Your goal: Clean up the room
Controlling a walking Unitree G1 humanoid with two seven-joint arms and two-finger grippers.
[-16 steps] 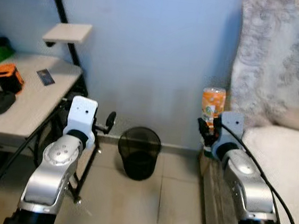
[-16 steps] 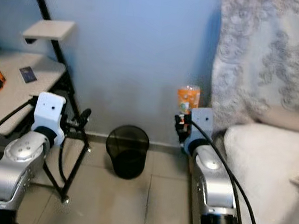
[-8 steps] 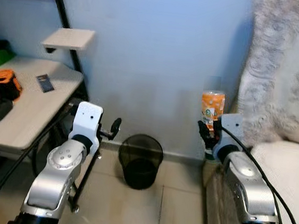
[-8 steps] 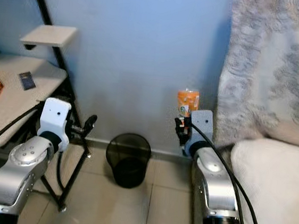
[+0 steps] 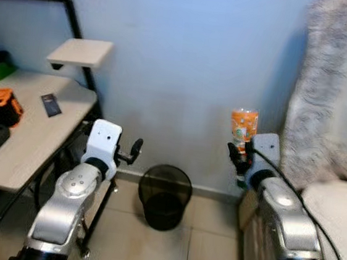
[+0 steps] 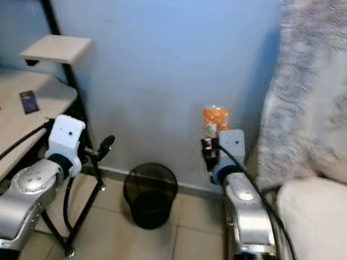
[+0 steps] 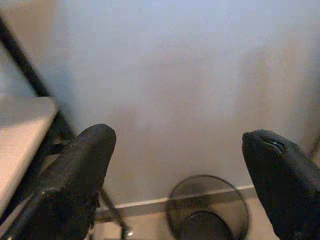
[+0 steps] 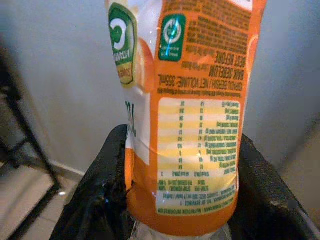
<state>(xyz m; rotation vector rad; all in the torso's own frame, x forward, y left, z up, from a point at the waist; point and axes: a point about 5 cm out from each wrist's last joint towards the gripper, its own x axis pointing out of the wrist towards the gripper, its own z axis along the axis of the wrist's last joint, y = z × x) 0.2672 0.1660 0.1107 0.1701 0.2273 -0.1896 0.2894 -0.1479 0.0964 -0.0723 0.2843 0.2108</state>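
Against the pale blue wall, on the tiled floor, stands a round black wire-mesh waste bin; what lies inside it cannot be made out. Up and to its right, the right tool grips an orange-labelled plastic bottle, its two black fingers clamped on either side of the glossy printed wrap, the bottle held upside down in front of the wall. That silver arm is bent forward beside a white bed. On the other side the left tool is raised with its fingers spread wide, holding nothing, pointing toward the wall, just beside a pale table with black metal legs.
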